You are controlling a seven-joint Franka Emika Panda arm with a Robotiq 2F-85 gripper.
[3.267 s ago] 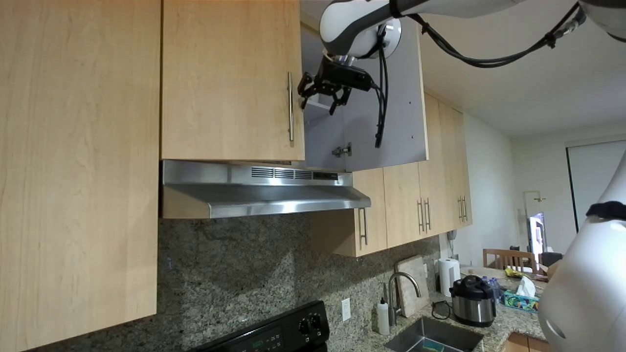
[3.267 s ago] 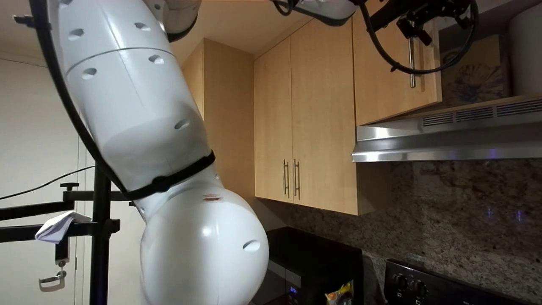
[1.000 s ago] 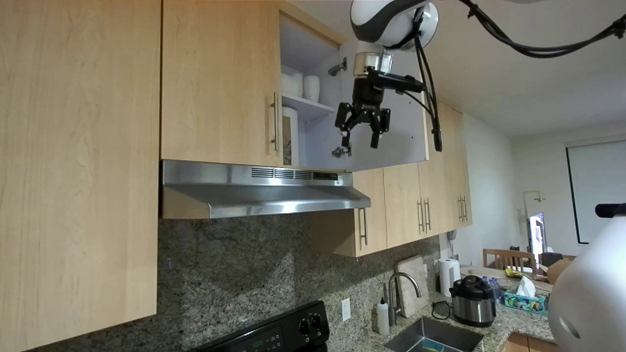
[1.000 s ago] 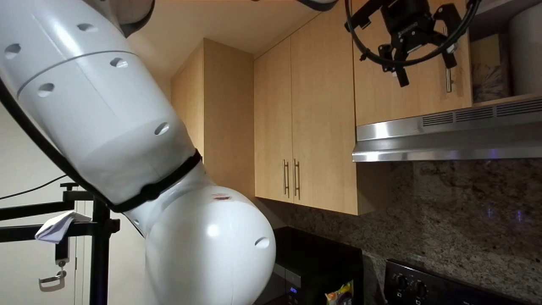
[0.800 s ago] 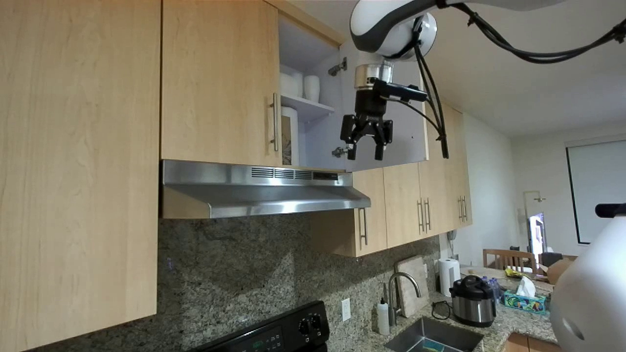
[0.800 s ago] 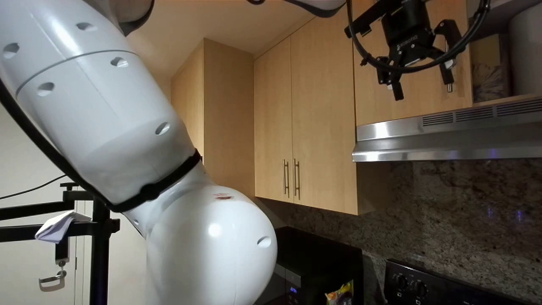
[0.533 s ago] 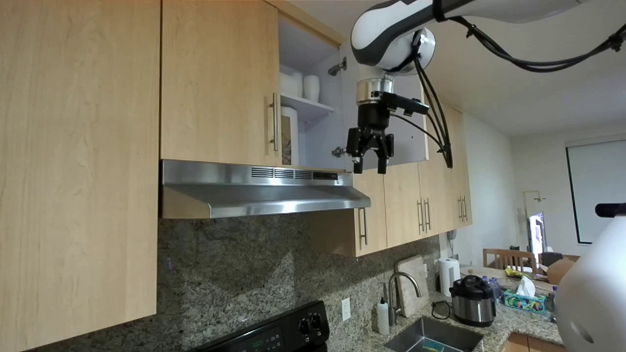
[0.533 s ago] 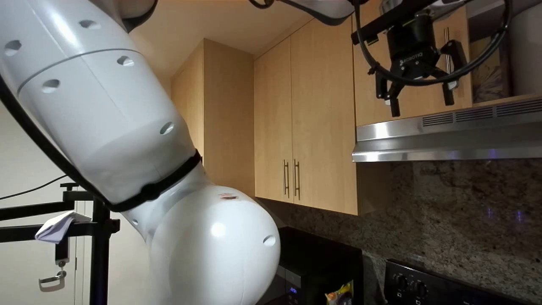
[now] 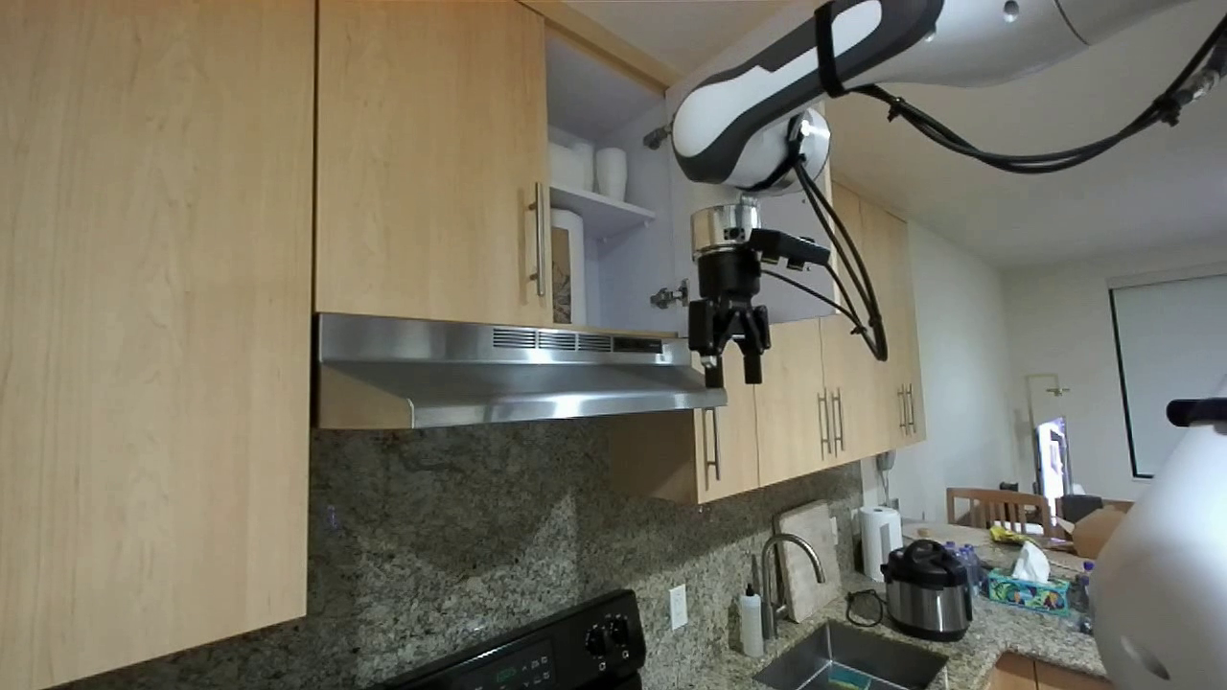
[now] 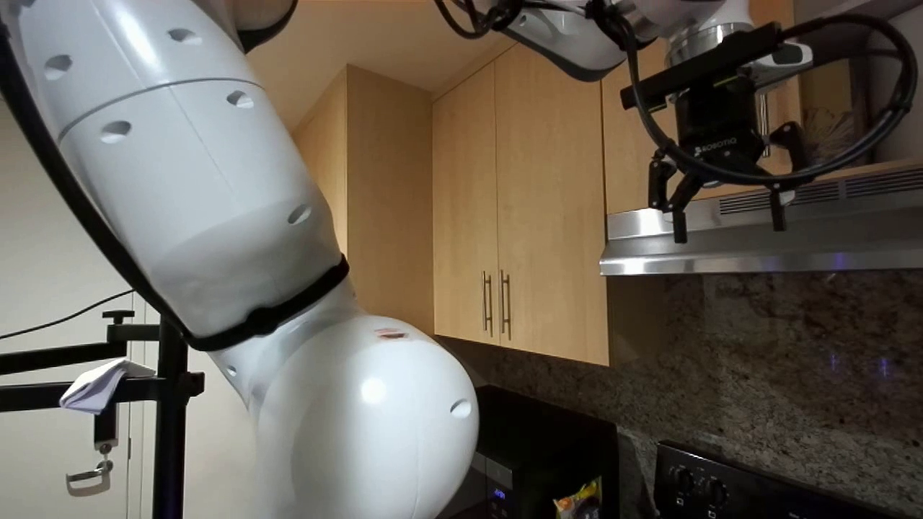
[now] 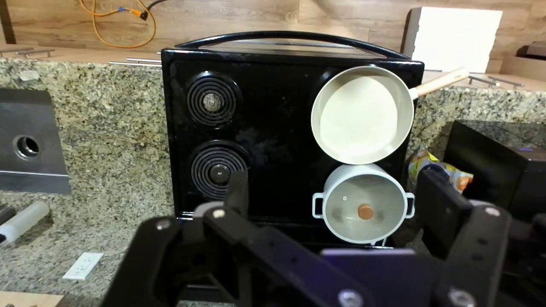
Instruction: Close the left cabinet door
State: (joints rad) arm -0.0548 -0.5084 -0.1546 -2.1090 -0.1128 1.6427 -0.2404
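The left cabinet door is flat light maple with a slim metal bar handle. It looks flush with its cabinet above the range hood; a last small gap cannot be ruled out. It shows in both exterior views, partly hidden behind the arm and gripper here. My gripper is open and empty, pointing down, apart from the door, in front of the hood's right end. Its spread fingers hang at hood height in an exterior view. In the wrist view the open fingers frame the stove below; the door is out of view.
The matching door stands open with its grey-white inner face behind my gripper. The steel range hood sticks out below. Under me are a stove, a cream pan and a lidded pot. White dishes stand in the open cabinet.
The left door has swung inward from ajar to looking flush. My gripper has left its edge, moved toward the open door, turned to point down, and kept lowering.
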